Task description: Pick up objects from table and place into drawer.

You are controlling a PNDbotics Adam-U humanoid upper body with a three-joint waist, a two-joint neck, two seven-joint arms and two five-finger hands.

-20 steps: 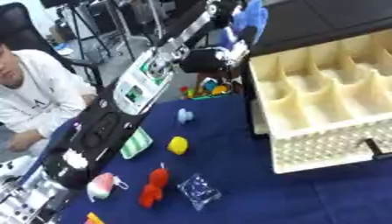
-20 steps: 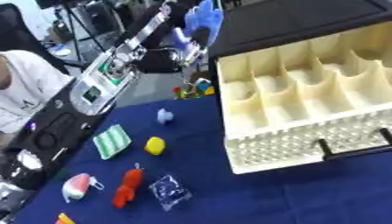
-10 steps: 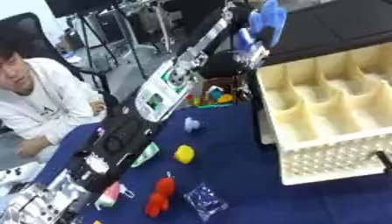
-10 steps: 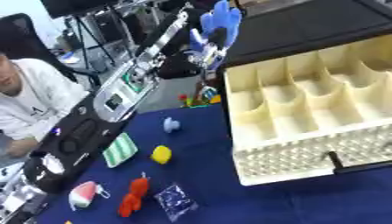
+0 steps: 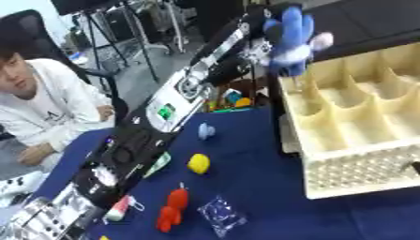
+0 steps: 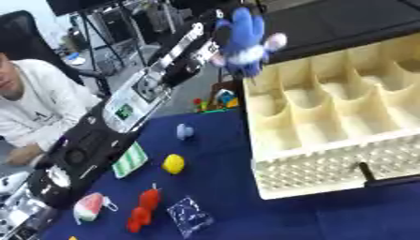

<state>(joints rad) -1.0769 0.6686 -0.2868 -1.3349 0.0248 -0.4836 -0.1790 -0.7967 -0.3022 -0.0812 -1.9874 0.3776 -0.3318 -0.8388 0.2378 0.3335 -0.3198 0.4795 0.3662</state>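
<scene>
My left arm reaches up from the lower left along the table's left side. Its black hand is shut on a blue plush toy with a pink patch. The toy hangs in the air over the back left corner of the open cream drawer, which is split into several compartments that look empty. On the blue cloth lie a pale blue small thing, a yellow ball-like thing, a red toy, a clear packet, a green striped piece and a pink and white thing. My right hand does not show.
A small heap of coloured toys lies at the table's far edge behind the drawer's left side. A black cabinet top rises behind the drawer. A person in white sits at the left, off the table.
The whole picture has shifted, so the camera moved. My left hand with the blue toy has come slightly rightward and lower, closer over the drawer's back left corner.
</scene>
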